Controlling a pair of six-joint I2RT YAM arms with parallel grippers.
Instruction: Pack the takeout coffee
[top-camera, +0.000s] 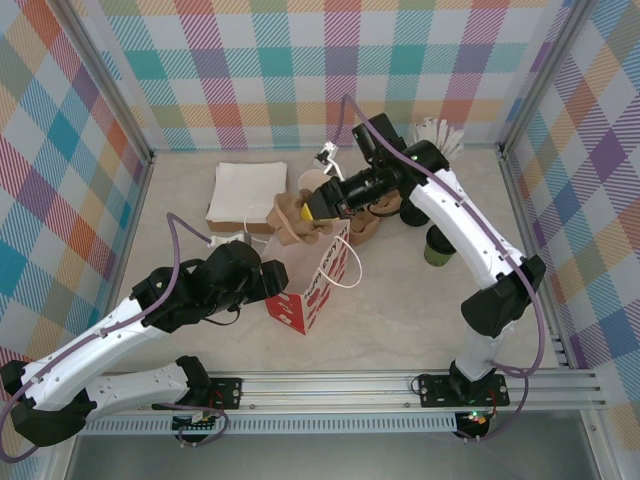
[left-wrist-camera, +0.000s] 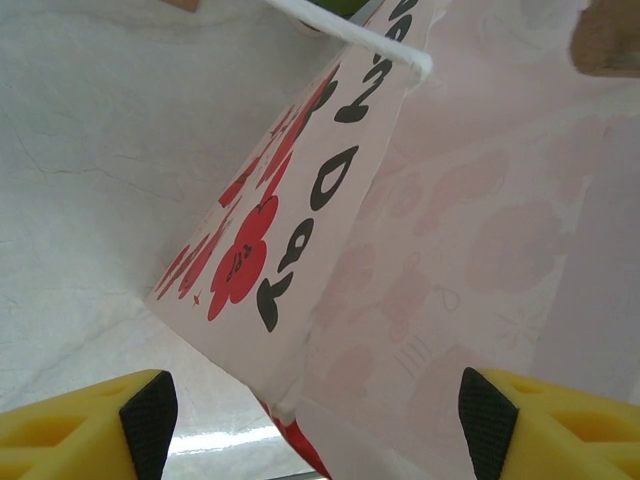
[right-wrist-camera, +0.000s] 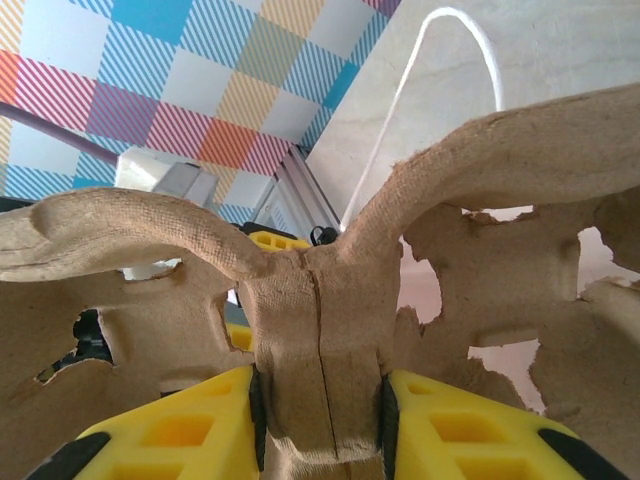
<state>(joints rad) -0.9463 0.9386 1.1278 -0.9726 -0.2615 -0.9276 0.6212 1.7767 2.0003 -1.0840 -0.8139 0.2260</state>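
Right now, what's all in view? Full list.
bag: one, white with red and black print, standing at table centre
carriers: brown pulp, one held over the back of the bag's opening, more on the table behind the bag to the right
napkins: one stack, white, behind the carrier to the left
green cup: one, dark green, right side beside the right arm
sticks: a bunch, white, back right corner
left gripper: one, yellow fingers, open, bag's edge between them
right gripper: one, yellow fingers, shut on the carrier's centre post
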